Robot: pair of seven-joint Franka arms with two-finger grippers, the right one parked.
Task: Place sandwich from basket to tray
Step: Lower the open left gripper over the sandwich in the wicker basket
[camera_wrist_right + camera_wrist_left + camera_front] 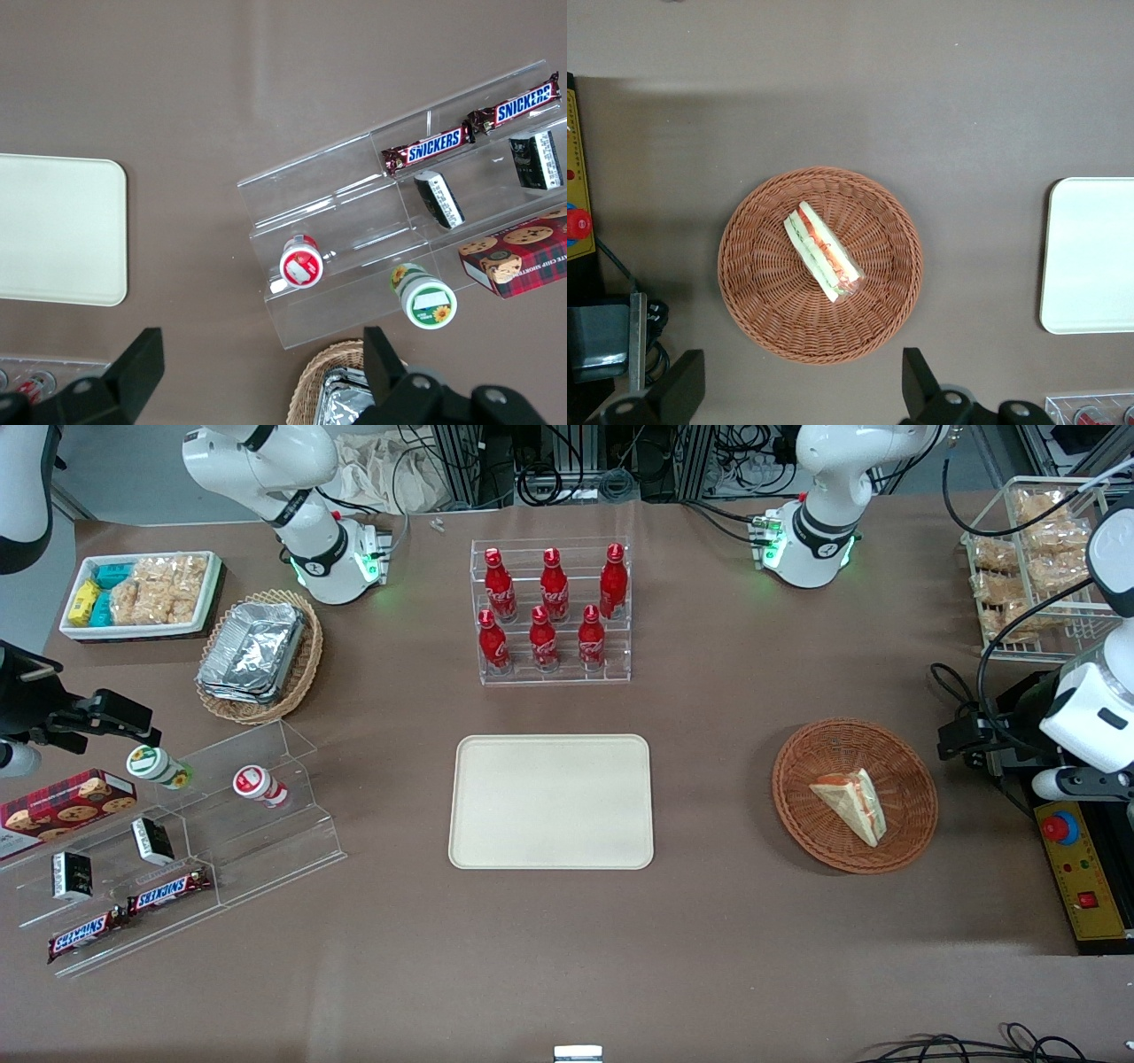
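One sandwich [822, 251] in basket [820, 265], hand [799, 390] spread wide above it, fingertips partly cut off, tray [1090, 257] well apart.

On my table a clear rack [555, 664] holds six red bottles [553, 584]. Toward my parked arm's end, foil containers [254, 648] fill a tan basket [306, 664], and two Snickers bars [168, 892] lie on clear steps [266, 841].
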